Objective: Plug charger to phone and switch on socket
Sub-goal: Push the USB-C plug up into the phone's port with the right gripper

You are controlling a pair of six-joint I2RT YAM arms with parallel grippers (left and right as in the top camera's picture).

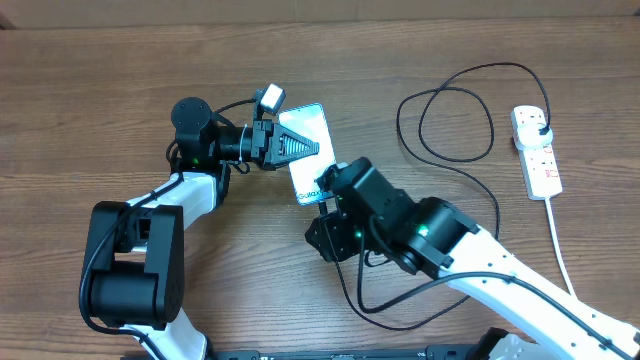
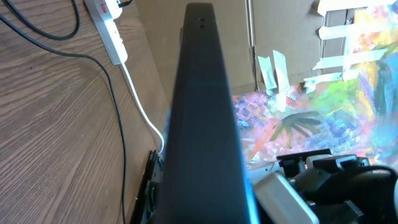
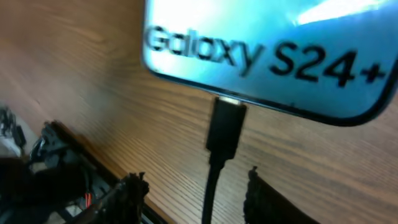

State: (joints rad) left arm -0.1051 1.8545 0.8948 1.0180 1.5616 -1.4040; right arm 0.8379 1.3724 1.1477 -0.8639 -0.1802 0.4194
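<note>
The phone (image 1: 308, 150) is held tilted above the table's middle, its blue-teal screen lit; in the right wrist view (image 3: 267, 43) it reads "Galaxy S24+". My left gripper (image 1: 285, 143) is shut on the phone's left side; the left wrist view shows the phone's dark edge (image 2: 202, 124) filling the jaws. The charger's connector tip (image 3: 225, 127) sits in the phone's port, its thin black cable (image 1: 455, 160) looping to a black plug (image 1: 540, 128) in the white socket strip (image 1: 536, 150). My right gripper (image 3: 196, 193) is open, its fingers apart on either side of the cable without touching it.
The socket's thick white cord (image 1: 560, 240) runs down toward the table's front right. The black cable loops across the right half of the table and under my right arm (image 1: 440, 235). The strip also shows in the left wrist view (image 2: 109, 28).
</note>
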